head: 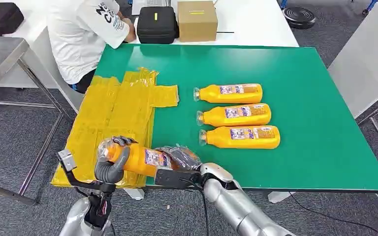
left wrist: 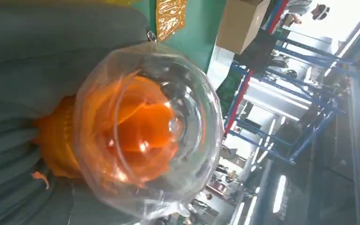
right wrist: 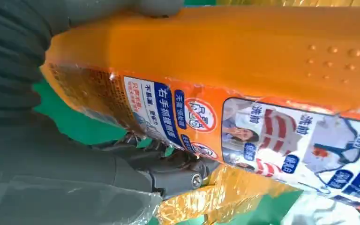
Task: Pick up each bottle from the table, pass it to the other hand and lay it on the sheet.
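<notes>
An orange bottle (head: 145, 158) with a clear cap lies level above the near edge of the green table (head: 315, 147), over the yellow sheet (head: 113, 118). My left hand (head: 112, 164) grips its cap end and my right hand (head: 179, 160) grips its base end. In the left wrist view, the clear cap (left wrist: 145, 126) sits against the grey fingers (left wrist: 23, 93). Close up in the right wrist view, the labelled bottle (right wrist: 243, 61) is held in my right hand (right wrist: 28, 131). Three more orange bottles (head: 231, 93) (head: 236, 115) (head: 242, 137) lie side by side on the table.
A person in a white shirt (head: 83, 34) sits at the table's far left corner. A black case (head: 156, 23) and a cardboard box (head: 197, 19) stand on the white table behind. A steel table (head: 0, 54) stands at the left.
</notes>
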Robot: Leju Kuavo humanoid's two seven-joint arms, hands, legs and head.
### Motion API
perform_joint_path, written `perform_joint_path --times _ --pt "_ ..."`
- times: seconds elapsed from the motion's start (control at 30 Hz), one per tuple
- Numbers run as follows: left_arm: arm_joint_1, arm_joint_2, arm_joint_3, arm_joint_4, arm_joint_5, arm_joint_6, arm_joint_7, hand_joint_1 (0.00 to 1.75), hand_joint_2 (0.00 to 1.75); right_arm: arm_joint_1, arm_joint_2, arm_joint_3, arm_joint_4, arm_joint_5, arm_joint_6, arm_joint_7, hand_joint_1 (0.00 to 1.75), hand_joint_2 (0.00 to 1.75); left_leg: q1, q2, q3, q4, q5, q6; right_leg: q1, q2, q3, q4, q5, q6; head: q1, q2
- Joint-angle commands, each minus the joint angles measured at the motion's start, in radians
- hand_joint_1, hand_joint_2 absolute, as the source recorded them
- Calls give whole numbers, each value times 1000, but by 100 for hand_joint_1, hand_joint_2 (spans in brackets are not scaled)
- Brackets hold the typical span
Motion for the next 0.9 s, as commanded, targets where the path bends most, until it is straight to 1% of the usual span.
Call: perform_joint_path --times 0.03,0.2,0.27,0.3,0.33,0.4,0.47,0.5,0.53,0.6,0.63,0.7,0.83,0.9 --pt "-10 4 -29 4 -46 22 -16 175 175 14 3 -57 -88 -19 -152 -9 0 0 1 0 5 0 -2 -2 1 -1 5 -1 -2 -2 0 0" --pt "-10 3 -29 4 -45 23 -16 175 175 18 1 -58 -87 -20 -152 -9 0 0 2 0 5 0 -3 -2 2 0 6 0 -3 -2 0 0" --pt "-10 3 -29 4 -45 23 -16 175 175 18 1 -58 -87 -20 -152 -9 0 0 0 0 2 0 -1 -1 1 0 3 0 -1 -1 0 0" --pt "-13 -2 -22 10 -32 22 -16 175 175 21 2 -65 -95 -29 -160 -23 0 0 2 0 5 0 -3 -2 2 0 6 0 -3 -2 0 0" --pt "-18 -1 -20 11 -28 24 -16 175 175 21 3 -70 -106 -34 -163 -33 0 0 1 0 2 0 -1 -1 1 0 2 0 -1 -1 0 0" --pt "-28 2 -22 13 -20 21 -10 175 175 21 0 -78 -132 -44 -167 -43 0 0 2 0 5 0 -3 -2 2 -1 6 0 -3 -2 0 0" --pt "-49 1 -25 20 -5 29 4 175 175 13 8 -90 -163 -62 -164 -51 0 0 1 -1 2 1 -2 -2 1 -1 3 0 -2 -1 0 0" --pt "-59 1 -29 22 2 33 12 175 175 4 11 -92 -174 -73 -146 -47 0 0 2 -1 4 1 -3 -2 2 -2 5 0 -3 -2 0 0" --pt "-63 0 -29 24 8 39 16 175 175 2 11 -91 -181 -75 -143 -48 0 0 1 -1 3 1 -2 -2 1 -1 4 1 -2 -2 0 0" --pt "-67 -7 -19 29 34 65 16 175 175 0 12 -89 -187 -106 -112 -73 0 0 1 -1 1 1 -1 -1 1 -1 2 0 -1 -1 0 0" --pt "-69 -9 -5 31 47 82 9 175 175 4 10 -88 -192 -129 -100 -99 0 0 2 -1 4 1 -3 -2 2 -1 4 1 -3 -2 0 0" --pt "-89 -9 31 43 29 171 -19 175 175 23 2 -98 -223 -186 -74 -150 0 0 1 -1 3 0 -1 -2 1 -2 3 0 -2 -1 0 0" --pt "-124 6 75 85 42 218 -29 175 175 66 -31 -104 -301 -218 -60 -161 0 0 2 -2 4 0 -2 -2 2 -3 5 0 -2 -2 0 0" --pt "-139 2 99 103 31 258 -48 175 175 82 -38 -115 -324 -232 -57 -164 0 0 2 -3 5 0 -2 -2 2 -4 7 -1 -3 -2 0 0"
